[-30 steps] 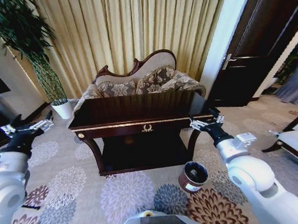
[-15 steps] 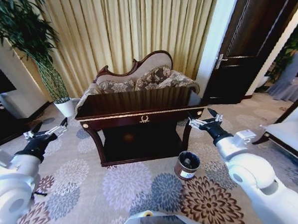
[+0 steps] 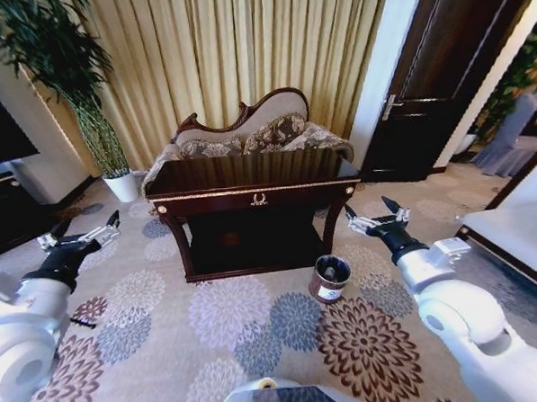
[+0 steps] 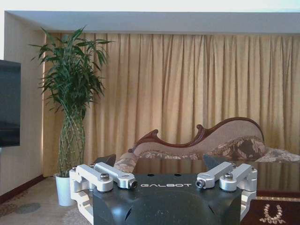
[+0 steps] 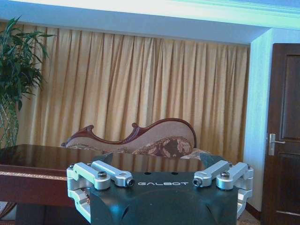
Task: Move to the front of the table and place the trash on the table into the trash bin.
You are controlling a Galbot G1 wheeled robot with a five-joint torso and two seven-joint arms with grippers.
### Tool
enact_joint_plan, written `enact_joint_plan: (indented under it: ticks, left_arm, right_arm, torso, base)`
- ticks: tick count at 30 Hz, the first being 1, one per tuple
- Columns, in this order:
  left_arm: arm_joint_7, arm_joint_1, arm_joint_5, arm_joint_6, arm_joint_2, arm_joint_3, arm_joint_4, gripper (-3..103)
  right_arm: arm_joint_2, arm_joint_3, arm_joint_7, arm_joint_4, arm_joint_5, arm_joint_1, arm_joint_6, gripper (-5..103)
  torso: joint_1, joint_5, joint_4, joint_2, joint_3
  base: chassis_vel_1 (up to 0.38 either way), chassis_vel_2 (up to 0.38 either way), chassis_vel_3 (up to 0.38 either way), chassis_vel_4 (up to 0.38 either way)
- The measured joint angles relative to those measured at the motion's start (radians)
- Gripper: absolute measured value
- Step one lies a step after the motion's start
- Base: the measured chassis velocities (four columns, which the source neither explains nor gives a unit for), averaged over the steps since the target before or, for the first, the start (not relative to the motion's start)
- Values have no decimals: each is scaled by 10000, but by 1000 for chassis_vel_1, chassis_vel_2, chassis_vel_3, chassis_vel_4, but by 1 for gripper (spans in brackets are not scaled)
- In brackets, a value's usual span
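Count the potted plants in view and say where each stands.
2. One tall leafy plant in a white pot stands left of the table, by the curtain. Another plant shows past the dark door on the right; its pot is hidden.

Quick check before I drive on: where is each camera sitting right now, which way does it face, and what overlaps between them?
Head view: high on the robot, looking down at the table, trash bin, both arms; left end effector and right end effector open.
Left wrist view: low, facing the plant, curtain and sofa.
Right wrist view: low, facing the sofa and door.
Shared: the table, sofa and curtain show in all three views.
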Motion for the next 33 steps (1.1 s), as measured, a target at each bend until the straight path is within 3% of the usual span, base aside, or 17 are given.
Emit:
enact_joint_plan:
  ticks: [16,20,22,26,33]
  left_arm:
    - [53,300,505,-318,-311,-88,-139,100]
    - [66,315,592,-366,-381,-81,-148,100]
    - [76,327,653,-383,-424,-62,-148,100]
    - [120,373,691,-405,-482,-35,-149,100]
    - [125,447,704,-506,-530,-21,-148,100]
  right_arm:
    - [273,-156,160,174,-278,-147,-58,100]
    - [312,-99,177,191,-279,-231,-37,100]
    - [344,-61,178,204,-286,-287,-9,100]
    - [405,-20,166,172,-369,-388,227,100]
    - [489,15,139,9,-459,-492,469,100]
  torso:
    - [0,-2,4,0,0]
    - [1,8,-8,0,1]
    - [-1,-8,0,2,-1]
    - [-2,6,3,2,-1]
    - [-3,-1,0,3,-2]
  base:
    - [181,-246,-179,238]
    - [202,-269,-208,252]
    - [153,-249,-72,288]
    - [178,-198,-133,209]
    - [62,-78,-82,60]
